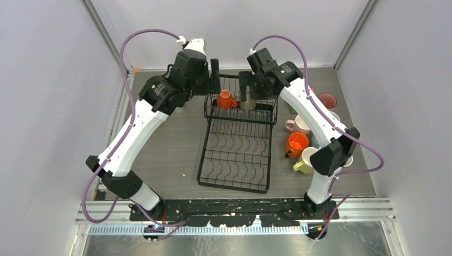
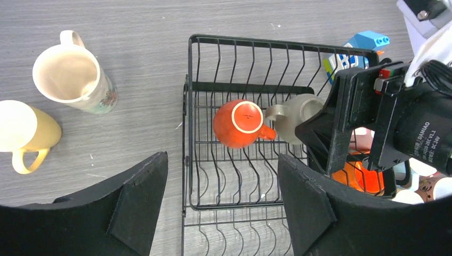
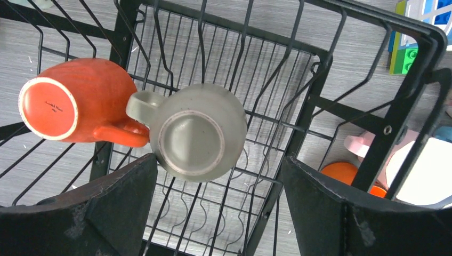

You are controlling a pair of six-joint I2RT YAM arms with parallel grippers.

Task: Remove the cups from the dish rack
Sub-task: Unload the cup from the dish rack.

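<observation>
The black wire dish rack (image 1: 237,154) lies mid-table with its basket end far from me. In that basket an orange cup (image 1: 226,100) (image 2: 240,124) (image 3: 69,106) and a grey cup (image 1: 247,104) (image 2: 296,120) (image 3: 197,130) lie bottom up, handles touching. My left gripper (image 1: 212,80) (image 2: 221,208) hangs open over the basket's left edge, holding nothing. My right gripper (image 1: 248,90) (image 3: 218,208) is open just above the grey cup, whose base lies at its fingertips without touching them.
Right of the rack stand a pink cup (image 1: 298,124), an orange cup (image 1: 296,144), a pale yellow cup (image 1: 305,160) and a dark red cup (image 1: 327,100). Left of it are a cream cup (image 2: 72,74) and a yellow cup (image 2: 24,133). A toy-block figure (image 2: 357,48) stands just right of the basket.
</observation>
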